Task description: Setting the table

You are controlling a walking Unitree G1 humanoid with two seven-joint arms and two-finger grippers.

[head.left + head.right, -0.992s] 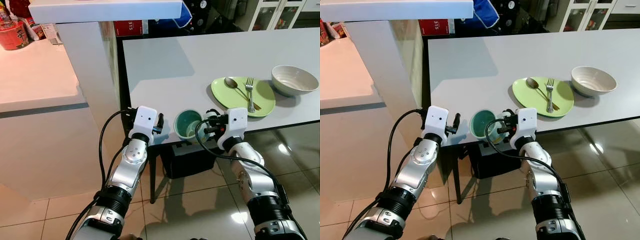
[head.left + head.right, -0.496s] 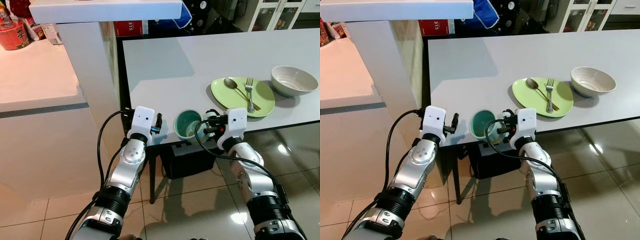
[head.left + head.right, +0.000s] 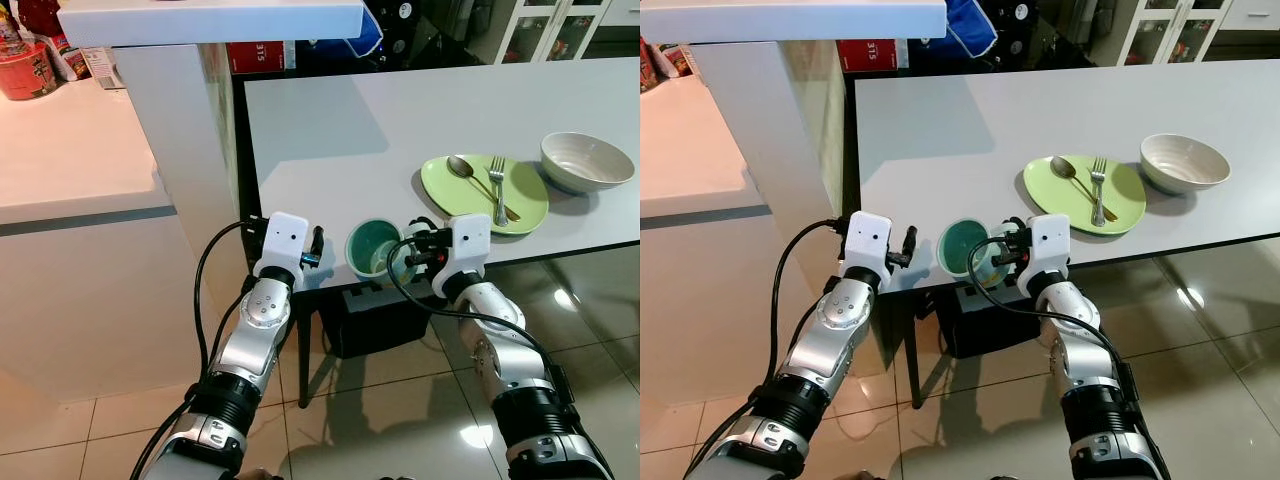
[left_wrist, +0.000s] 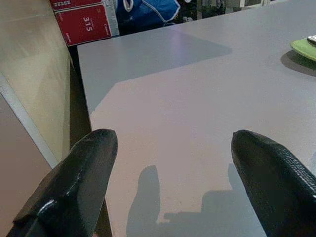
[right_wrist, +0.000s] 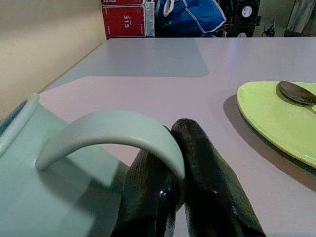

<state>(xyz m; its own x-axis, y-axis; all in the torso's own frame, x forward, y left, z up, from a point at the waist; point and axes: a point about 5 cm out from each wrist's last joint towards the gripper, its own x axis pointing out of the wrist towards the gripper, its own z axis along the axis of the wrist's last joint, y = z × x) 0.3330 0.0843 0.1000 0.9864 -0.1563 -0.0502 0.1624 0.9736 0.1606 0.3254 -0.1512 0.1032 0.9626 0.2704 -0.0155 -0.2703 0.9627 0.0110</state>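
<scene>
mug handle (image 5: 113, 133) apparently between right gripper (image 5: 185, 187) fingers

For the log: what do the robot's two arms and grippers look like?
Both arms are silver, jointed metal with black ribbed cuffs lower down and a white box at each wrist. Loose black cables loop along them. The left gripper has two thick, rounded black fingers with a finely textured surface; the right gripper has the same black fingers.

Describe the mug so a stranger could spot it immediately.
Find the grey table and follow its near edge. Left of the green plate sits the pale teal mug, its handle pinched by the right gripper. It is the only handled cup; the neighbouring bowl is white.
</scene>
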